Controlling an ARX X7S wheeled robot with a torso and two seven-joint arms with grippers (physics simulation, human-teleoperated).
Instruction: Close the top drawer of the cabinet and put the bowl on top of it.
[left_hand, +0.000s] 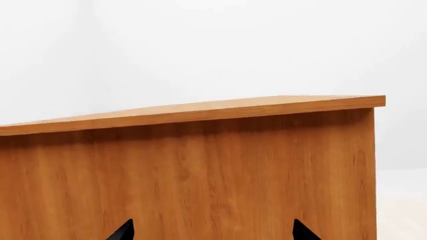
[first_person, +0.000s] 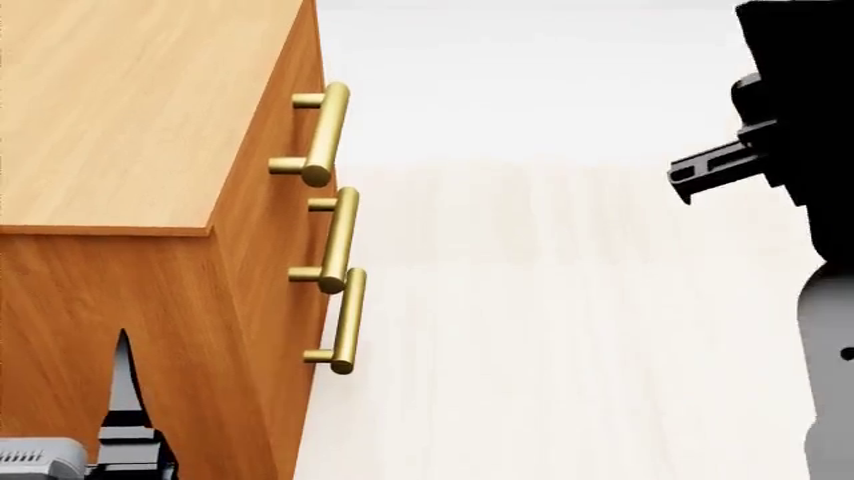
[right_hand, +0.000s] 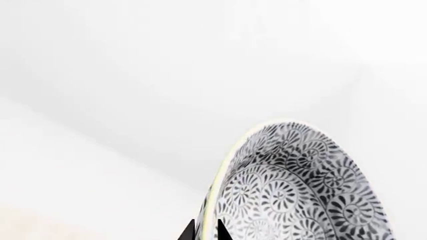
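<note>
The orange-brown cabinet (first_person: 120, 120) fills the left of the head view, its flat top bare. Its top drawer (first_person: 302, 90) looks flush with the two drawers below, and its brass bar handle (first_person: 324, 130) sticks out. My left gripper (left_hand: 213, 232) is open, fingers wide apart, facing the cabinet's plain side panel (left_hand: 200, 175). Both of its fingertips (first_person: 124, 390) show low beside that panel. In the right wrist view, my right gripper (right_hand: 203, 232) is shut on the pale rim of the patterned bowl (right_hand: 300, 190), which is held up off the floor. The head view does not show the bowl.
Two lower brass handles (first_person: 336, 240) (first_person: 346, 320) jut from the cabinet front. Pale wood floor (first_person: 561, 330) stretches right of the cabinet. My black right arm (first_person: 787, 100) hangs at the right edge of the head view. White walls stand behind.
</note>
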